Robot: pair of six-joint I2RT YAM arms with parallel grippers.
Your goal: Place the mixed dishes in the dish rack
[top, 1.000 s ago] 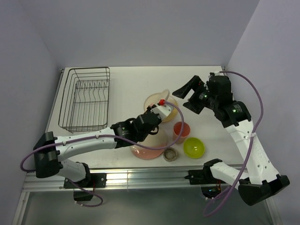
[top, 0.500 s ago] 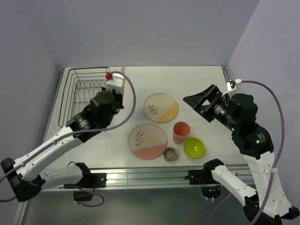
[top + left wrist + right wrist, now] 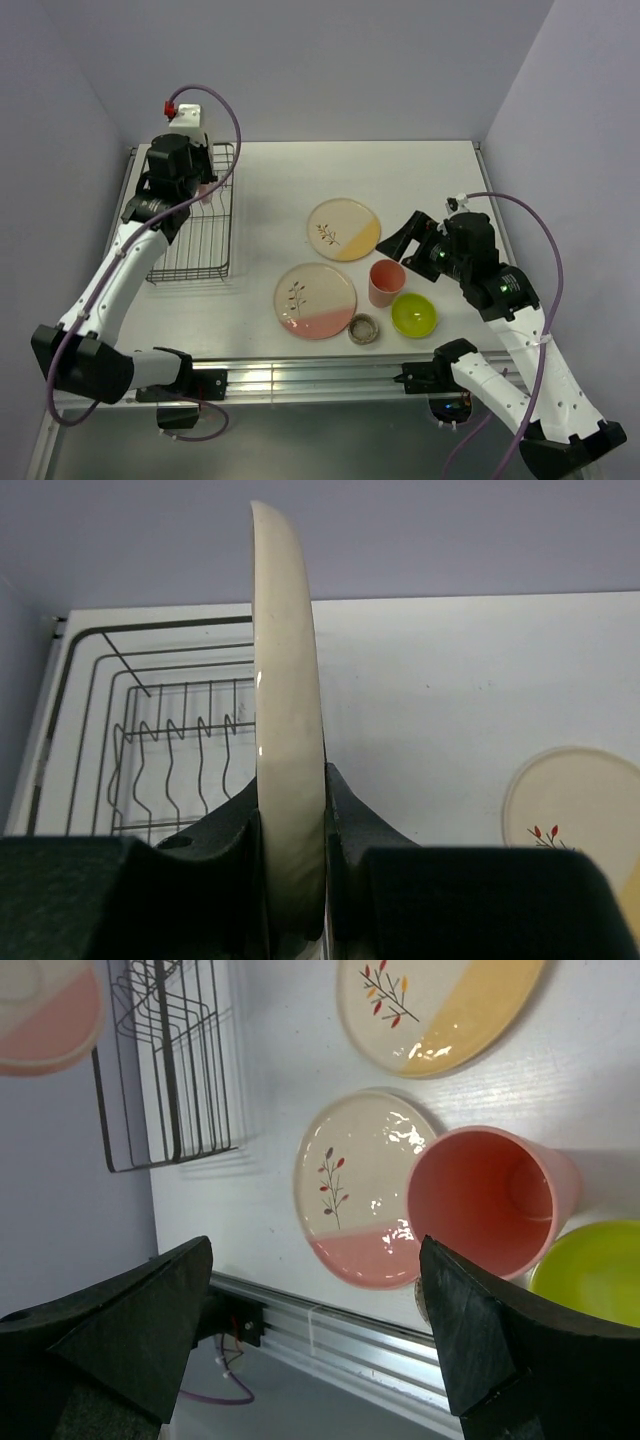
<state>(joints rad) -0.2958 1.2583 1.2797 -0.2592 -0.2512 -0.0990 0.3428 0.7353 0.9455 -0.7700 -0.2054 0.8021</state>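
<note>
My left gripper (image 3: 196,186) (image 3: 292,815) is shut on the rim of a cream and pink plate (image 3: 285,710), held edge-on above the black wire dish rack (image 3: 190,215) (image 3: 150,745). The same plate (image 3: 45,1010) shows over the rack (image 3: 165,1060) in the right wrist view. On the table lie a yellow sprig plate (image 3: 344,229) (image 3: 440,1010), a pink sprig plate (image 3: 315,300) (image 3: 360,1190), a salmon-pink cup (image 3: 386,283) (image 3: 490,1200), a lime-green bowl (image 3: 413,314) and a tiny grey dish (image 3: 363,328). My right gripper (image 3: 405,238) (image 3: 315,1250) hangs open just above the cup, holding nothing.
The rack stands at the table's far left beside the left wall. The metal rail (image 3: 330,375) runs along the near edge, close to the pink plate and grey dish. The purple walls close in the table on three sides.
My left arm has carried the plate from the middle of the table up and left to above the rack. The right arm has swung down and nearer, toward the cup.
</note>
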